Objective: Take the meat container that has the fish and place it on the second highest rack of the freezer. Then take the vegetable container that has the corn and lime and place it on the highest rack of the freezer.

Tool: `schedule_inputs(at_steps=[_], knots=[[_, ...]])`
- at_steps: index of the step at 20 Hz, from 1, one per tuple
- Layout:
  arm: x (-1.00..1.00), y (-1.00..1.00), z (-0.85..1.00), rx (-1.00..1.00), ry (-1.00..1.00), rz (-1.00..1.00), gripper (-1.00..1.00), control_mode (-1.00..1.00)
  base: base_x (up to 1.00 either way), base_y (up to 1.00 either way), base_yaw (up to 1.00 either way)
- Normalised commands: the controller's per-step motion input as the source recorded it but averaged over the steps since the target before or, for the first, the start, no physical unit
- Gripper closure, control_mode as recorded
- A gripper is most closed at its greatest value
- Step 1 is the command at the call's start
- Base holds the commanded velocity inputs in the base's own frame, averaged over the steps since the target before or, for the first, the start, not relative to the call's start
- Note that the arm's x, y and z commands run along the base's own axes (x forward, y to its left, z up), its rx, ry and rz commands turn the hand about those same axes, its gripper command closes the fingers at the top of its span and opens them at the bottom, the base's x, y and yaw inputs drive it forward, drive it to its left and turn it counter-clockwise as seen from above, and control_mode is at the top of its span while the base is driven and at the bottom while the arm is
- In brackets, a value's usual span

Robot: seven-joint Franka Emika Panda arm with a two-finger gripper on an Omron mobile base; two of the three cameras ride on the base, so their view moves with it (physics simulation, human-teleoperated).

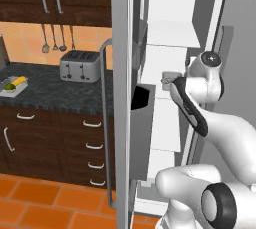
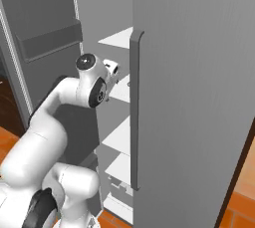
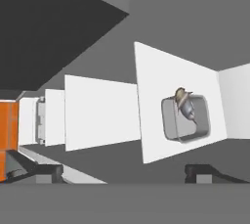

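Note:
In the hand view the grey meat container lies on the second highest rack of the freezer, holding the fish. My gripper is open and empty, pulled back from the container, with its fingertips at the bottom of the view. In the base views the gripper is just inside the freezer at that shelf's height. The vegetable container stands on the dark counter far left, with the corn and the lime in it.
The open freezer door stands left of the arm, with a dark bin and a long bar handle. The other grey door is close on the right. A toaster sits on the counter.

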Motion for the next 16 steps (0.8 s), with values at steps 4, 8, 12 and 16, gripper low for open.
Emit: schedule_inputs(at_steps=[4,8,12,16], knots=[[-1.00,0.35,0.70,0.01,0.10,0.00,-1.00,-1.00,0.00,0.00,0.00],[-1.00,-0.04,0.51,0.15,0.14,-0.13,-1.00,-1.00,0.00,0.00,0.00],[-1.00,0.23,0.09,0.11,0.16,-0.30,-1.00,-1.00,0.00,0.00,0.00],[-0.77,0.15,0.13,0.12,0.08,-0.50,-1.00,-1.00,0.00,0.00,0.00]])
